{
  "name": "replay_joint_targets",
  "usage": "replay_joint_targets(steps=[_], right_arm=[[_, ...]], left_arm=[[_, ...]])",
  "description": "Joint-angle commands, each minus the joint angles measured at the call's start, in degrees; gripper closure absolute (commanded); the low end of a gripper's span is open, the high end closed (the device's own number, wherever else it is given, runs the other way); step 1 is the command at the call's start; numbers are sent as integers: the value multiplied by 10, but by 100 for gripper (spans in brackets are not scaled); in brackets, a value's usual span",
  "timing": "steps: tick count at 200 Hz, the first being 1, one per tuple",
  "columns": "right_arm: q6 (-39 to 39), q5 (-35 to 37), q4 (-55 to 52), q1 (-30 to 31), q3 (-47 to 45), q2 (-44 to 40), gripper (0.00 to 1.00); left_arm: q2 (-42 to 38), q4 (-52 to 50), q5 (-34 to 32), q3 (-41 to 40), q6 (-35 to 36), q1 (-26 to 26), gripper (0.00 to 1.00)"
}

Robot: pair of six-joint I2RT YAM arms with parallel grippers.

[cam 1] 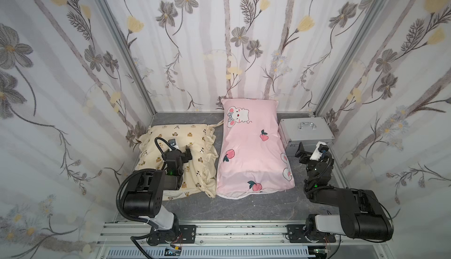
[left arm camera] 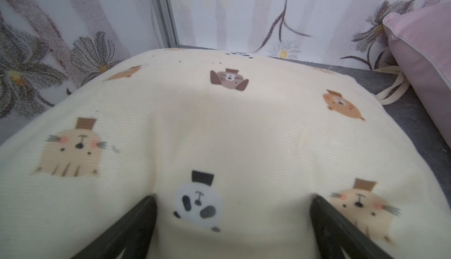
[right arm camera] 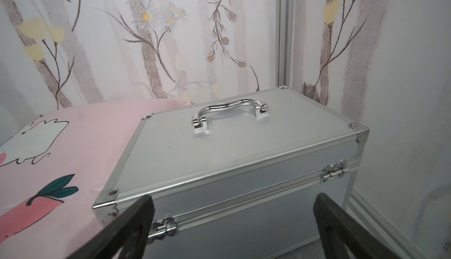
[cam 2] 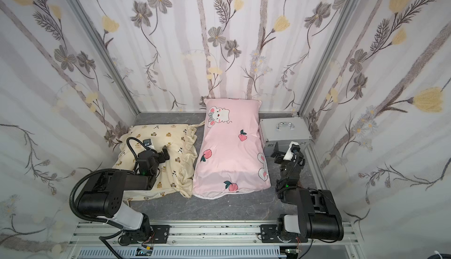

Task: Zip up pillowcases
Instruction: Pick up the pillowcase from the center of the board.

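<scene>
A cream ruffle-edged pillowcase (cam 1: 195,135) (cam 2: 170,133) with small bears lies at the left of the grey table. My left gripper (cam 1: 180,146) (cam 2: 157,148) (left arm camera: 234,199) stands open on top of it, both fingertips dimpling the fabric (left arm camera: 219,128) either side of a panda print. Beside it on the right lies the longer pink pillowcase (cam 1: 251,152) (cam 2: 229,152) (right arm camera: 73,148), with a white strip of inner pillow along its near edge (cam 1: 234,195). My right gripper (cam 1: 311,148) (cam 2: 285,148) (right arm camera: 234,198) hangs open to the right of the pink one, holding nothing. No zipper pull shows.
A silver metal case (cam 1: 305,130) (cam 2: 284,130) (right arm camera: 244,148) with a handle stands at the back right, just ahead of my right gripper. Flowered walls close in the back and both sides. Cream tie cords (left arm camera: 390,86) lie between the pillows. Grey tabletop (cam 1: 244,209) runs along the front.
</scene>
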Motion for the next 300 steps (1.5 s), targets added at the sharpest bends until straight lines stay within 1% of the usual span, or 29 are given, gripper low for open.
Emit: replay_joint_targets(steps=[1,38,58,65,105,141,150,158,166,172,177,179,183,199,209,220,231,239,248,255,261,272,287,300], right_arm=[[-6,-1,18,0,1,1,0],[-7,-1,17,0,2,1,0],[-25,-50,-6,0,14,3,0],[-26,-54,-5,0,15,3,0],[-22,-60,-16,-3,21,6,0],[-17,-70,-12,-9,19,4,0],[-13,-57,-6,-8,15,-3,0],[-10,-41,-24,-8,13,-27,0],[-4,-20,-83,-5,21,-70,0],[12,-16,-171,-6,43,-106,0],[24,-22,-254,-5,67,-138,0],[26,-24,-270,-5,72,-144,0],[40,-31,-342,-3,93,-169,0],[85,-28,-509,14,131,-227,0],[112,-27,-613,28,154,-254,0],[142,-34,-704,41,170,-278,0],[166,-64,-766,47,171,-296,0],[179,-108,-788,48,165,-309,0],[183,-172,-792,48,151,-321,0],[186,-214,-790,48,142,-328,0],[186,-237,-794,48,138,-330,0],[182,-254,-799,48,134,-327,0],[175,-269,-796,48,134,-308,0],[172,-299,-776,47,133,-282,0]], left_arm=[[1,2,-6,-1,-5,0,0],[0,2,-6,0,-4,0,0],[2,2,-5,0,-5,0,0],[1,2,-5,-1,-5,0,0],[2,2,-5,0,-4,0,0],[0,-6,15,2,-7,9,0],[-4,-3,19,1,-4,9,3],[-28,-31,16,5,1,5,3],[-73,-84,-23,14,8,-12,3],[-105,-109,-72,18,19,-31,3],[-134,-131,-103,21,25,-50,3],[-147,-142,-111,22,26,-56,3],[-171,-165,-121,27,24,-66,3],[-251,-280,-151,68,5,-114,4],[-274,-358,-174,106,-11,-159,4],[-277,-425,-197,146,-39,-223,4],[-261,-457,-206,176,-74,-290,5],[-241,-464,-207,193,-101,-335,6],[-207,-471,-189,219,-130,-373,7],[-174,-477,-163,242,-154,-396,7],[-140,-480,-137,263,-172,-408,7],[-79,-471,-92,301,-190,-426,7],[-2,-465,-42,354,-195,-444,7],[54,-465,-13,400,-192,-455,6]])
